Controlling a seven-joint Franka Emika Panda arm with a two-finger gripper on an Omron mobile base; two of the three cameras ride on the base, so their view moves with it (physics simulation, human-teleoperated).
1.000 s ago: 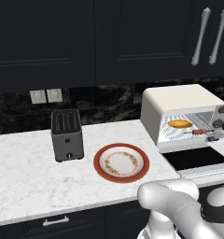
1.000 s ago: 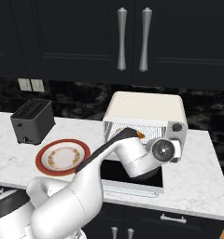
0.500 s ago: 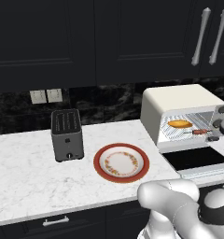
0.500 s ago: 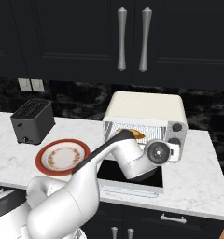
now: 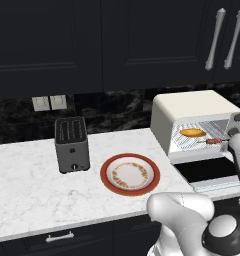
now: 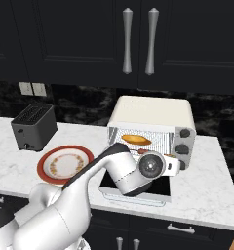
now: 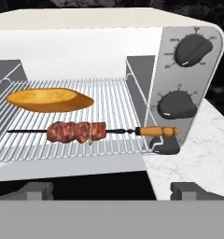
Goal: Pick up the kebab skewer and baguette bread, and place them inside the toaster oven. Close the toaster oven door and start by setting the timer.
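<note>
With kebab skewer [image 7: 86, 131] and baguette bread [image 7: 49, 99] on the rack, the toaster oven door [image 5: 209, 172] lay flat — probably just below the released, empty gripper [image 7: 111, 190].

A white marble worktop with grey veining [image 5: 27, 200] runs across the kitchen, its front edge sitting over dark lower cabinet fronts fitted with short silver bar pulls [image 5: 59, 236]. Behind it rises a glossy black marble backsplash with pale veins [image 5: 117, 107], carrying a pair of cream wall switch plates [image 5: 48, 103] side by side toward the left. Above the backsplash hang matt black upper wall cabinets with recessed panel doors [image 5: 67, 40]; two of the doors meet at a pair of tall vertical brushed-silver handles [image 6: 137, 41]. The light is even and soft, with faint sheen on the cabinet faces.
</note>
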